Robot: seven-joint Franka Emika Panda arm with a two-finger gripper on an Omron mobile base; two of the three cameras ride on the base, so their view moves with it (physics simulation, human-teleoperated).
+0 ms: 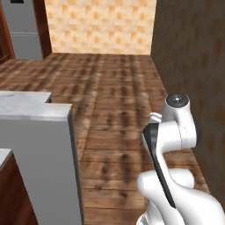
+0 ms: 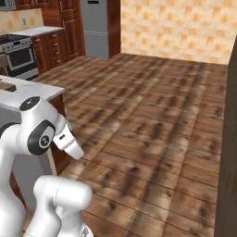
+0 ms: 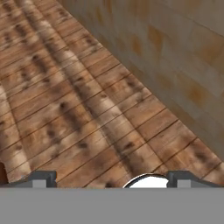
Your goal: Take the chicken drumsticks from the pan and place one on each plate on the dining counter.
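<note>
My gripper (image 3: 112, 181) is open with nothing between its fingers, and it looks down along bare wooden floor beside a brown wall. The white arm (image 1: 169, 132) is folded low in front of the base. A white-grey marble slab on a reddish-brown base, the dining counter (image 2: 32, 95), stands just left of the arm, and its corner (image 1: 26, 105) also appears from the other side. The chicken drumsticks, the pan and the plates are out of view.
A small dark brown object (image 2: 4, 85) lies on the counter's far left. A stove (image 2: 16, 53) and wooden cabinets line the left wall, with a grey fridge (image 2: 95, 28) behind. A dark wall (image 1: 189, 57) closes the right side. Open wooden floor (image 2: 148, 106) stretches ahead.
</note>
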